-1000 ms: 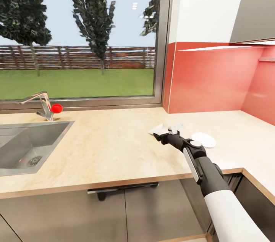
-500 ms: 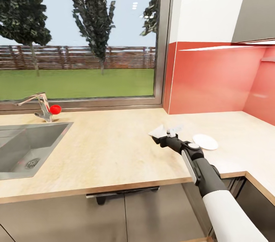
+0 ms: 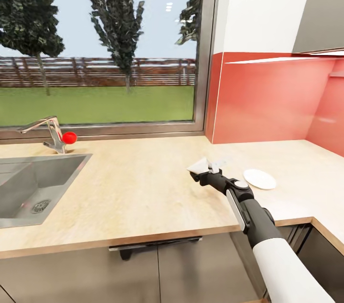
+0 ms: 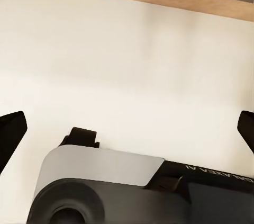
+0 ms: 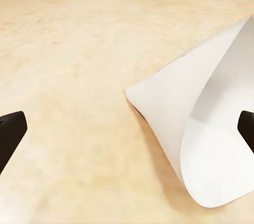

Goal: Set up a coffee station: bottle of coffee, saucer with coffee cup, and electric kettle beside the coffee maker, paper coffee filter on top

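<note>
The paper coffee filter [image 3: 198, 165] is a white folded cone lying on the beige countertop [image 3: 143, 188], right of the middle. My right gripper [image 3: 205, 171] reaches over the front edge and hovers right at the filter, fingers spread. In the right wrist view the filter [image 5: 211, 144] lies on the grained top with its pointed corner toward the middle, between the wide-apart tips of the right gripper [image 5: 127, 128], which is open. The saucer [image 3: 259, 179], a flat white plate, lies just right of that arm. The left gripper [image 4: 127, 128] is open and holds nothing.
A steel sink [image 3: 28, 188] with a tap [image 3: 50, 133] and a red knob [image 3: 69, 137] is sunk into the top at the left. A window is behind and a red backsplash [image 3: 267, 97] at the right, where the top turns a corner. Cabinet fronts are below.
The head view has drifted slightly, so the things at the right sit a little further right in the picture. The right gripper stays at the filter, with no clear change in its hold.
</note>
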